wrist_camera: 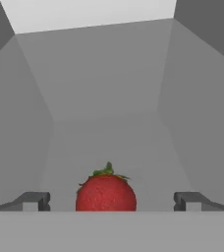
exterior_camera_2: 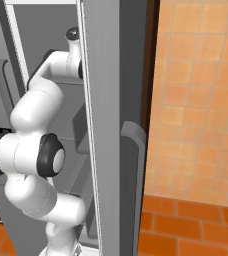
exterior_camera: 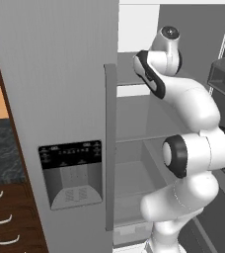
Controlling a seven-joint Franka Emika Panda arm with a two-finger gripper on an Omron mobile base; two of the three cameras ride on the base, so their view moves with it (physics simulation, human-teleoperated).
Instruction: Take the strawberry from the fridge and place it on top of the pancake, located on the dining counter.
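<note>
In the hand view the strawberry (wrist_camera: 106, 192), red with a small green top, sits on a grey fridge shelf between my two fingertips. My gripper (wrist_camera: 111, 202) is open, one fingertip (wrist_camera: 33, 201) to the berry's left and the other to its right, both well apart from it. The fridge (exterior_camera: 55, 89) fills the left base view, its left door with the black dispenser panel (exterior_camera: 71, 174) closed and its right side open. My white arm reaches up into the open compartment. The pancake and the dining counter are out of view.
The closed left door's long handle (exterior_camera: 110, 148) stands beside the arm. The open right door (exterior_camera_2: 103, 125) with its handle (exterior_camera_2: 131, 185) rises close on the arm's right. Grey shelves (exterior_camera: 144, 133) and compartment walls surround the hand. Dark wood drawers (exterior_camera: 6, 217) stand left of the fridge.
</note>
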